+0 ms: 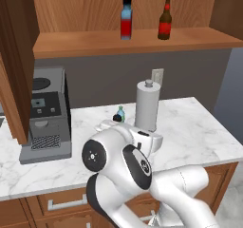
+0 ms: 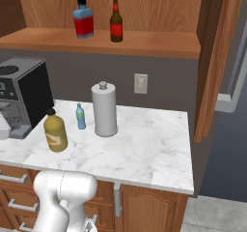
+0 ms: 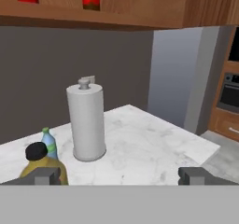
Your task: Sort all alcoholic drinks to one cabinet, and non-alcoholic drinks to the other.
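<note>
Tool [image 3: 119, 175] spread wide, empty, low over bench [image 2: 144, 144]. Juice bottle [image 3: 43, 164] just ahead at left fingertip, small light-blue bottle [image 3: 48, 143] close behind it, paper-towel roll [image 3: 87, 122] beside. Blue bottle [image 2: 83, 17] and brown bottle [image 2: 116, 21] together on cabinet shelf [image 2: 144, 45]. Risk: reaching for juice could topple the slim bottle.

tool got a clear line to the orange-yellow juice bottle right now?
Probably yes. The tool is open, and the juice bottle stands close ahead at its left fingertip; the small blue bottle behind it may get bumped.
</note>
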